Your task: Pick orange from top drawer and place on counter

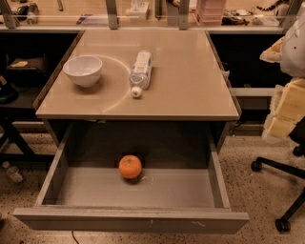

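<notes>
- The table point(190, 81) stands in the middle of the view. Its beige top is flat and slightly glossy.
- The top drawer point(143, 190) is pulled out from under the table's front edge. Its grey floor, low sides and plain front panel are all exposed.
- The orange point(130, 167) rests on the drawer floor, towards the rear and slightly left of centre. It touches neither side wall and sits just in front of the shadowed space under the table.
- The claw point(289, 102) appears as pale, yellowish parts at the right edge of the view, partly cut off. It is right of the table, above the floor and well apart from the drawer and the orange.
- Claw state: open. It holds nothing that can be seen.
- A white bowl point(83, 70) stands upright on the left part of the table.
- A clear water bottle point(141, 70) lies on its side near the table's centre, just right of the bowl and not touching it. Its white cap point(137, 92) points towards the front edge.
- A chair base point(281, 190) with black castors stands on the speckled floor point(248, 157), right of the drawer.
- A cluttered bench point(143, 14) runs along the rear, behind the table.
</notes>
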You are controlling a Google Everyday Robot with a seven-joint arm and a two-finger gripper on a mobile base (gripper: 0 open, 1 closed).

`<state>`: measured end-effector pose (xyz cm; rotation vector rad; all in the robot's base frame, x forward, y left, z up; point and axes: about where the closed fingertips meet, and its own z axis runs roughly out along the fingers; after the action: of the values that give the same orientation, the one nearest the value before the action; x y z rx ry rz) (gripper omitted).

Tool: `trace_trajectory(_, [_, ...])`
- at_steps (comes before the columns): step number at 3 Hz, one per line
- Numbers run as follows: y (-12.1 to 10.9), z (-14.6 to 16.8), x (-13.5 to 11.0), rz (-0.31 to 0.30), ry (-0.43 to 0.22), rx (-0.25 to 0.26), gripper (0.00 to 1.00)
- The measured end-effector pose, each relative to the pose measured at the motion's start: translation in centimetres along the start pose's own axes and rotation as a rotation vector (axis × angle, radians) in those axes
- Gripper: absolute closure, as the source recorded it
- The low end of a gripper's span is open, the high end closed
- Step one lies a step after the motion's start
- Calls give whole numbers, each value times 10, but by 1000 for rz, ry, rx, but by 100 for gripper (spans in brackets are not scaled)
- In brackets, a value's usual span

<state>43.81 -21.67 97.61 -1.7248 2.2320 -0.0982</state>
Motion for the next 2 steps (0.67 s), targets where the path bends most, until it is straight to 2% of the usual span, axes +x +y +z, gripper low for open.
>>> trace_trajectory(1, [1, -1, -1, 0, -2, 9, 0])
trace_trajectory(2, [18, 25, -12, 34, -30, -21, 0])
